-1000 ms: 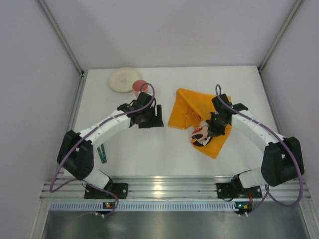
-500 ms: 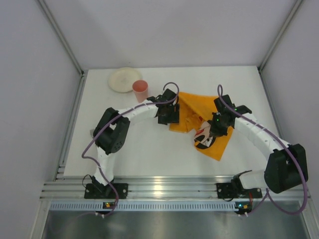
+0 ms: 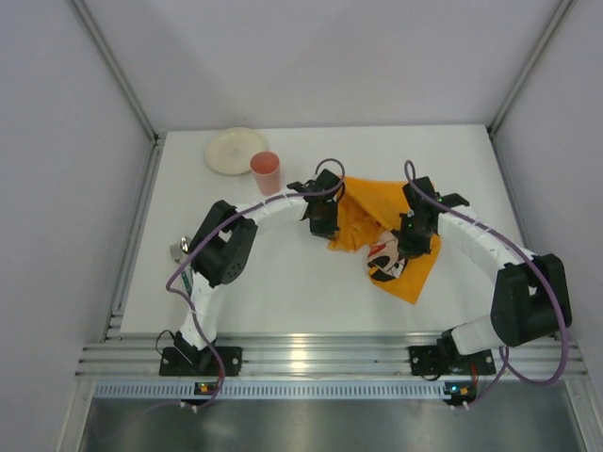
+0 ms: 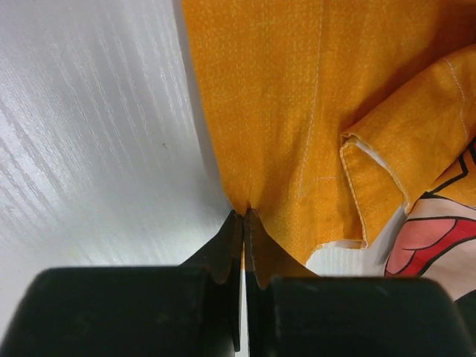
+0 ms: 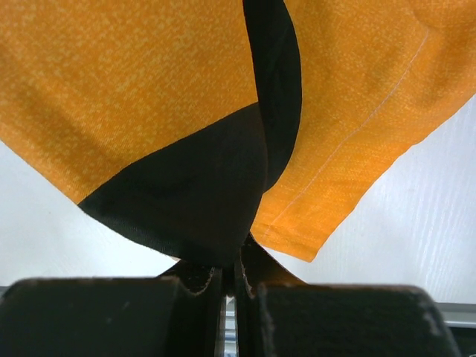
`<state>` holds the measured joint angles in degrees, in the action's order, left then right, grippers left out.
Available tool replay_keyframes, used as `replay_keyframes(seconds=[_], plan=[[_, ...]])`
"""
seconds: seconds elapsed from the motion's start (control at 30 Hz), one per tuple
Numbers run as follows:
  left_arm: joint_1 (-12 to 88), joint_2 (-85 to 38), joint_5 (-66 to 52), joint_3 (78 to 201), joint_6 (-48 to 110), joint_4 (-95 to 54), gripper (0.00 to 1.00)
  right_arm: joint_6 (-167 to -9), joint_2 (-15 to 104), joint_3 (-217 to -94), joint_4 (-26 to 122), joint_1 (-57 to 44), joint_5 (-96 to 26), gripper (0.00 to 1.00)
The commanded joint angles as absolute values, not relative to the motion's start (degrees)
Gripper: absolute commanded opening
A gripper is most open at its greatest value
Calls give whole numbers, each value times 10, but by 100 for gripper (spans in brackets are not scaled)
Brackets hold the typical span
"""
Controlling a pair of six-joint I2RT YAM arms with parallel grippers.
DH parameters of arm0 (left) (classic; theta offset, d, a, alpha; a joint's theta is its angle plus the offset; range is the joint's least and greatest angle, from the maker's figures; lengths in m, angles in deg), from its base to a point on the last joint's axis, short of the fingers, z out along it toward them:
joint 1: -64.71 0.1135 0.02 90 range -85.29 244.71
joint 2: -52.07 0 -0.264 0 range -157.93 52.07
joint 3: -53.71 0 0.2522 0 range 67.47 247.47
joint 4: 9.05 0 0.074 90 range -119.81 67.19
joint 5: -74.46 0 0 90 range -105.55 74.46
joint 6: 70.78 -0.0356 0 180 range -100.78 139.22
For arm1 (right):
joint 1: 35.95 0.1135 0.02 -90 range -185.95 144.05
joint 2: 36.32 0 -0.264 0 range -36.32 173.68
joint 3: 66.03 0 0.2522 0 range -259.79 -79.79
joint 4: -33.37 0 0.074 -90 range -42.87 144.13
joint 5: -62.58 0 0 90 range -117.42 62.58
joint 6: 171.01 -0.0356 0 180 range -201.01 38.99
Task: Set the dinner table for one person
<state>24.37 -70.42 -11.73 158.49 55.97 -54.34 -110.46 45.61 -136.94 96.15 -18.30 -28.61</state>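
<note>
The orange cloth with a cartoon print lies crumpled on the white dinner table, right of centre. My left gripper is at the cloth's left edge. In the left wrist view its jaws are shut, pinching the orange cloth's hem just above the table. My right gripper is on the cloth's right part, beside the printed face. The right wrist view shows it shut on a black-printed fold of the cloth, which hangs in front of the camera.
A cream plate lies at the far left of the table with a pink cup just in front of it. A metal utensil and a green item show partly beside the left arm's elbow. Rails line the table's sides.
My left arm swung right from beside the cup to the cloth's left edge, and its jaws closed on the cloth. The right gripper kept its grip and barely shifted.
</note>
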Motion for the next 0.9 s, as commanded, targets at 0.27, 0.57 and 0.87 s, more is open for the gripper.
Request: replay_keyframes(seconds=[0.27, 0.57, 0.87], plan=[[281, -538, -351, 1544, 482, -726, 0, -1062, 449, -1419, 1003, -195, -277, 0], [373, -499, -448, 1574, 426, -791, 10, -1058, 408, -1468, 1064, -194, -265, 46], [353, -429, -374, 1582, 478, -823, 98, -1083, 386, -1448, 1056, -186, -292, 91]])
